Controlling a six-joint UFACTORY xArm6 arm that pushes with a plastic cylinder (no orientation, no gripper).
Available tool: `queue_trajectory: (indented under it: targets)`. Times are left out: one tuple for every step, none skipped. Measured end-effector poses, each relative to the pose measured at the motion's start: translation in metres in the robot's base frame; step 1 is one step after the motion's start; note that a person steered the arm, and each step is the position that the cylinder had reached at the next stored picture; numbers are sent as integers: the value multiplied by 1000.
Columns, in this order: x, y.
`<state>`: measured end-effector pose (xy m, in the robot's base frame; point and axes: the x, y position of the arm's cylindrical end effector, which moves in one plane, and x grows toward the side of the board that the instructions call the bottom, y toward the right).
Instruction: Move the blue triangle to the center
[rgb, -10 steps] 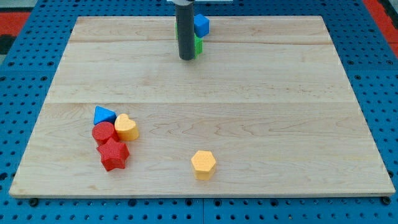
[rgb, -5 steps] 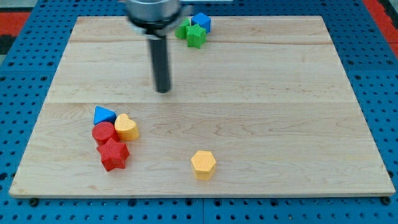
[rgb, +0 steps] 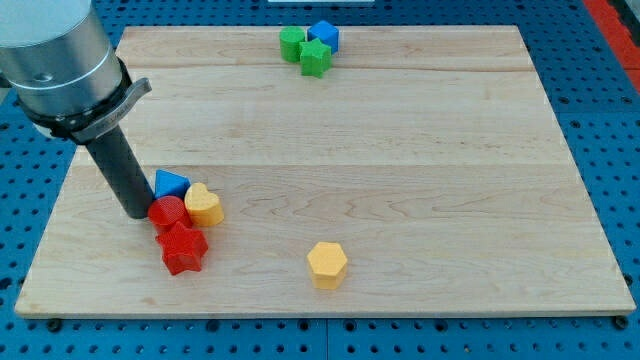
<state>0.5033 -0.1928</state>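
The blue triangle (rgb: 170, 184) lies at the view's lower left of the wooden board (rgb: 400, 170), in a cluster with a yellow heart (rgb: 204, 205), a red cylinder (rgb: 167, 213) and a red star (rgb: 182, 246). My tip (rgb: 135, 213) rests on the board just left of the blue triangle and the red cylinder, close against them. The rod leans up to the view's upper left.
A yellow hexagon (rgb: 327, 264) sits near the board's bottom edge, right of the cluster. At the view's top are a blue cube (rgb: 323, 36), a green block (rgb: 293, 43) and a green star (rgb: 315, 59), bunched together.
My tip has swept from the top centre of the board down and to the left, ending beside the blue triangle. The green star has moved up the view, closer to the blue cube, and the blue triangle has shifted very slightly right.
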Motion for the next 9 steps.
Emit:
queue_trajectory:
  targets:
    - [-16, 9]
    - [-10, 41]
    - [-5, 64]
    - [-21, 69]
    - [-43, 77]
    - [-67, 86]
    - [-72, 113]
    - [-74, 144]
    - [-85, 163]
